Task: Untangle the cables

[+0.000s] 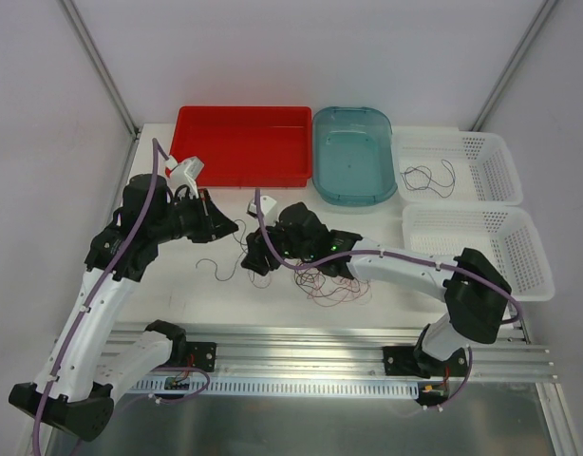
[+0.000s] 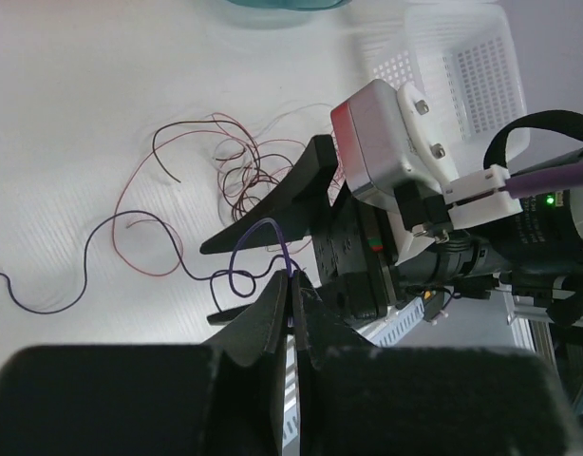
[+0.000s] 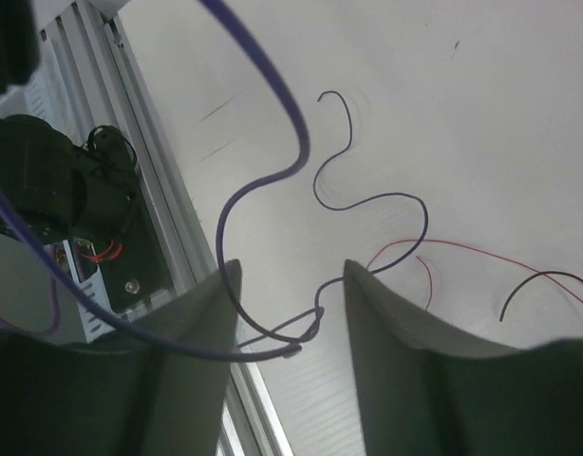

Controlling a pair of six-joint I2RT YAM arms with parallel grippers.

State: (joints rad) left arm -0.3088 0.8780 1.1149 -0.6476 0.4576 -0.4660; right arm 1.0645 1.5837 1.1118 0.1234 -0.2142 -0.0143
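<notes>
The cables lie as a loose tangle of dark red and black strands (image 1: 329, 283) on the white table in front of my right arm; the tangle also shows in the left wrist view (image 2: 244, 171). A thin purple strand (image 2: 236, 277) runs out of it. My left gripper (image 2: 293, 277) is shut on this purple strand, left of the tangle in the top view (image 1: 230, 228). My right gripper (image 3: 290, 271) is open, its jaws straddling a small loop of the purple strand (image 3: 306, 328) without pinching it. It sits close beside the left gripper in the top view (image 1: 256, 255).
A red tray (image 1: 242, 111) and a teal tub (image 1: 353, 161) stand at the back. Two white baskets (image 1: 491, 166) (image 1: 481, 247) stand on the right; the upper one holds a thin black strand (image 1: 427, 178). An aluminium rail (image 1: 301, 342) runs along the near edge.
</notes>
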